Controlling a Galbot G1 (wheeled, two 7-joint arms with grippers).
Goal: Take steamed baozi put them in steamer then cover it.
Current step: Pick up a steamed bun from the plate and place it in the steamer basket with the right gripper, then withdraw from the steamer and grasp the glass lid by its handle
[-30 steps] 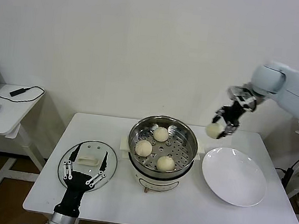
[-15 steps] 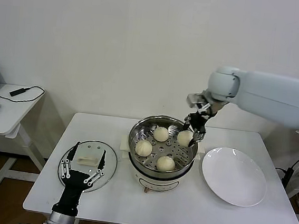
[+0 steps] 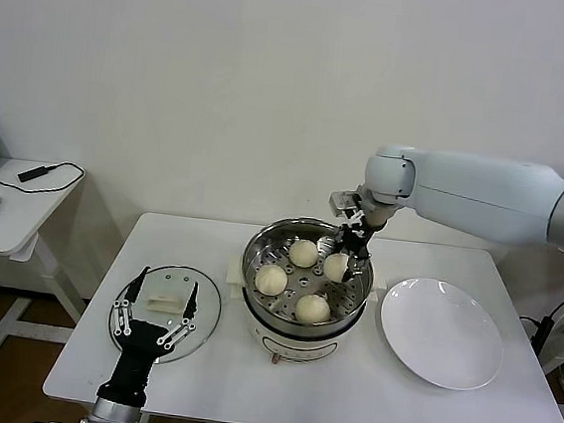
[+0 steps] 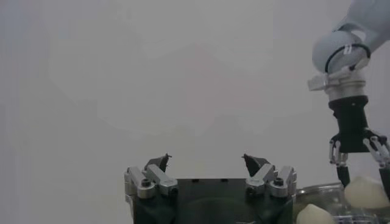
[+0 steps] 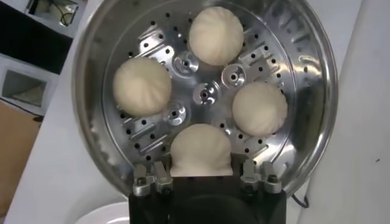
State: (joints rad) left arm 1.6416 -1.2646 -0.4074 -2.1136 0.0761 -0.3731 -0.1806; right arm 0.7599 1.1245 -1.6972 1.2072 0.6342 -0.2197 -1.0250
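Gripping a smooth cream-white steamed bun [image 3: 336, 267], the right gripper [image 3: 346, 257] hung inside the round shiny stainless-steel steamer pot [image 3: 262, 245] at the centre of the head view, its fingers closed on the bun's sides. Three further cream-white buns [image 3: 304, 254] sat on the perforated tray floor, apart from one another. The flat white round plate [image 3: 441, 332] lay just right of the steamer. At lower left, the left gripper [image 3: 158, 326] hovered with jaws spread wide over the round clear glass lid [image 3: 209, 303] with its white oblong handle, which lay flat on the white table [image 3: 344, 398].
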